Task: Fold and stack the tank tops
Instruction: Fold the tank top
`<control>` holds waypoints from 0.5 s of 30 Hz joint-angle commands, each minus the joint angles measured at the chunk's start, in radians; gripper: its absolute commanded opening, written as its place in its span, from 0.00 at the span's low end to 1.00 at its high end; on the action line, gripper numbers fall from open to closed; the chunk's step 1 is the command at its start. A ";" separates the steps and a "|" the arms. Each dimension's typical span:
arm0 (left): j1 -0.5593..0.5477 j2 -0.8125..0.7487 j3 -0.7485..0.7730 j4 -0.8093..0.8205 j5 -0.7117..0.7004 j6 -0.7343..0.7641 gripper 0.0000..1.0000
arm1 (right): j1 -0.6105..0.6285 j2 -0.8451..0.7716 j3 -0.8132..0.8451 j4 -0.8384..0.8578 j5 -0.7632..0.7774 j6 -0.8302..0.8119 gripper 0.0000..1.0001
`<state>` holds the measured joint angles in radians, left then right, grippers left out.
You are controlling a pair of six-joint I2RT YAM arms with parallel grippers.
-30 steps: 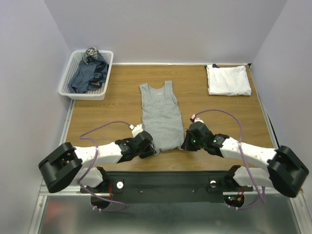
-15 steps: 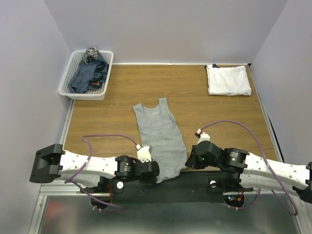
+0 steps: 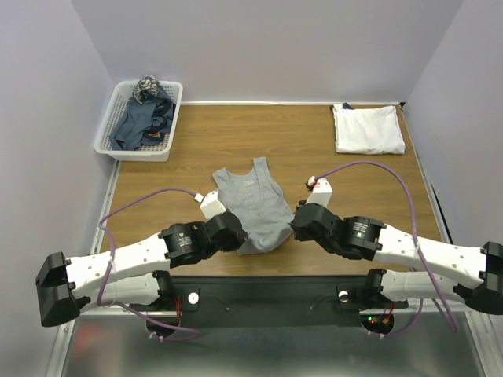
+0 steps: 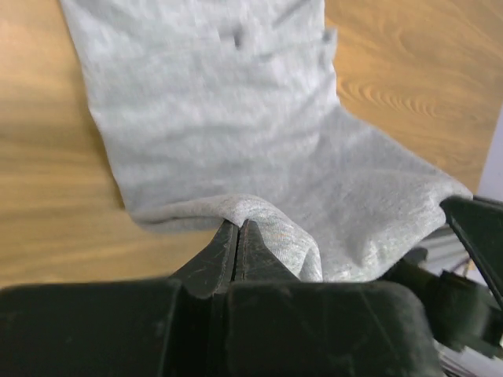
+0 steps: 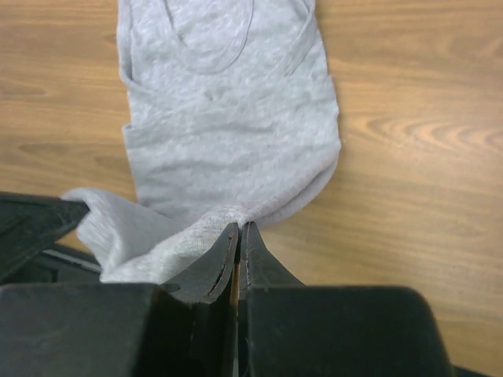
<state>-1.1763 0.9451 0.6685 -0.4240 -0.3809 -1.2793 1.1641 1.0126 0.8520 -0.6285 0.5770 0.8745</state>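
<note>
A light heather-grey tank top (image 3: 253, 200) lies on the table's near middle, neck end away from the arms. My left gripper (image 3: 236, 239) is shut on its bottom-left hem corner and my right gripper (image 3: 297, 226) is shut on its bottom-right hem corner. The hem is lifted and carried over the body, so the lower part is doubled. The left wrist view shows the shut fingers (image 4: 238, 232) pinching the grey fabric (image 4: 236, 126). The right wrist view shows the same for the right fingertips (image 5: 239, 233) on the grey top (image 5: 228, 118). A folded white tank top (image 3: 367, 128) lies at the back right.
A white lattice basket (image 3: 109, 140) at the back left holds dark blue-grey tops (image 3: 141, 119) in a heap. The wooden table (image 3: 354, 181) ends near the arm bases at the front. Purple cables loop above both arms.
Both grippers pulled the grey top toward the near edge, then moved forward again with the hem held, folding its lower part up over the body. The top now looks shorter.
</note>
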 commanded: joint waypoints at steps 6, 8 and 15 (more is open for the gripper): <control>0.262 0.066 0.101 0.157 0.036 0.337 0.00 | -0.207 0.129 0.094 0.246 -0.040 -0.239 0.00; 0.309 0.075 0.121 0.191 0.054 0.374 0.00 | -0.237 0.156 0.120 0.279 -0.077 -0.279 0.01; 0.409 0.118 0.171 0.255 0.096 0.437 0.00 | -0.322 0.280 0.225 0.355 -0.147 -0.367 0.00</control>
<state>-0.8078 1.0527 0.7891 -0.2413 -0.3038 -0.9169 0.8692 1.2583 1.0039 -0.3824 0.4725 0.5869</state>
